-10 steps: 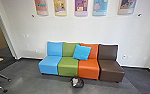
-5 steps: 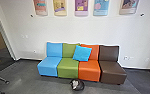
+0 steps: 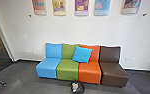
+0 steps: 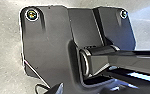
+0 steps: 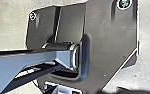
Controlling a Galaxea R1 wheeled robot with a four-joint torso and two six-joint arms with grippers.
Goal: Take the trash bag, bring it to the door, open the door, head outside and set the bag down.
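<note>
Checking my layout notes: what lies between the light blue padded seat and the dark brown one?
In the head view, a boxy green padded seat and a boxy orange padded seat, with a square bright-blue cushion leaning across both.

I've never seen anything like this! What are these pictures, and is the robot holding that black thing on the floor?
They come from cameras on a robot with wheels and two arms. The one with the colourful seats is from up high on the robot, looking forward. The other two are from its wrists and show parts of itself: a dark plate and a jointed bar. The black bundle, probably the trash bag, sits on the grey floor, so it isn't being held. Behind it are blue, green, orange and brown seats, with a bright blue cushion.
</note>
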